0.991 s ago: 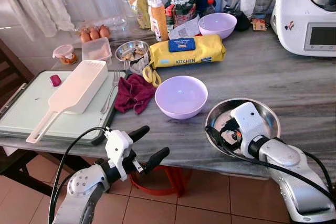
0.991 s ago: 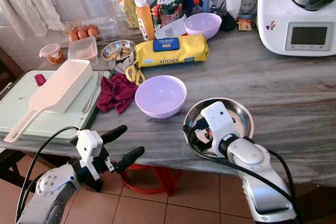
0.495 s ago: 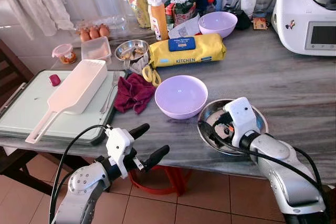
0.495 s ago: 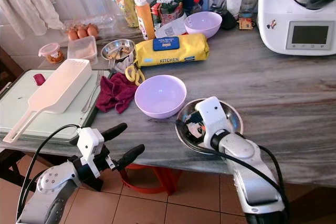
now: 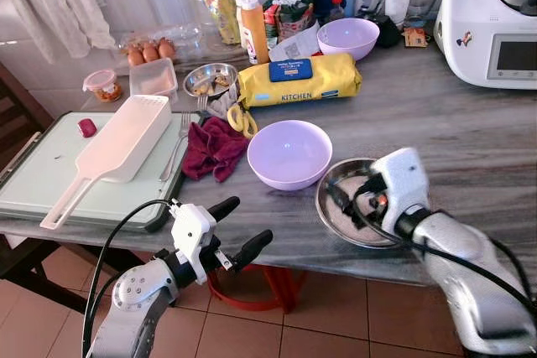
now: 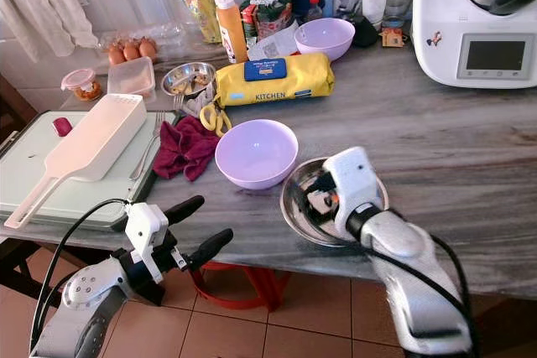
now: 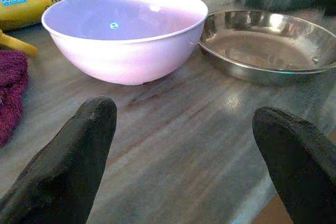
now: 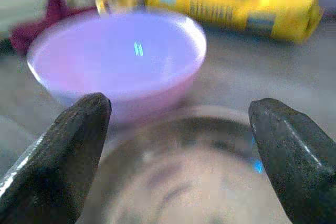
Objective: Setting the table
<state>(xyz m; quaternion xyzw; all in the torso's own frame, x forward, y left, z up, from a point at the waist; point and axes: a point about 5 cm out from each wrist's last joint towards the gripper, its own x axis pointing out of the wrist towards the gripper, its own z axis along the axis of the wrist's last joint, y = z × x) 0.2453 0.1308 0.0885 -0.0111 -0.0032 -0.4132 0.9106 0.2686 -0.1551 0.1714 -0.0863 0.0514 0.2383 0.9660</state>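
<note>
- Steel dish (image 5: 348, 207) is sitting near the front edge of the grey counter (image 5: 470, 136), just beside the lilac bowl (image 5: 289, 153) on that bowl's right in the left eye view. The right gripper (image 5: 357, 199) is hanging over the dish with its fingers spread, grasping nothing. The left gripper (image 5: 235, 228) is hovering at the counter's front edge, released too, fingers wide apart. A maroon cloth (image 5: 215, 147) is lying left of the bowl, next to a green board (image 5: 33, 182) carrying a white scoop (image 5: 117, 144).
- In the right eye view, a yellow pack (image 6: 273, 79) is lying behind the bowl, a second lilac bowl (image 6: 324, 39) is standing further back, and a white appliance (image 6: 478, 18) is occupying the far right corner. A small steel bowl (image 6: 188, 80) and eggs (image 6: 131, 50) are sitting at the back left.
- In the left wrist view, the two black fingers (image 7: 73, 156) are framing the bowl and the dish, which are standing nearly touching; both look empty.
- In the right wrist view, blurred, the dish (image 8: 184, 182) is lying directly under the spread fingers (image 8: 63, 145), with the bowl just past its rim and the pack behind.
</note>
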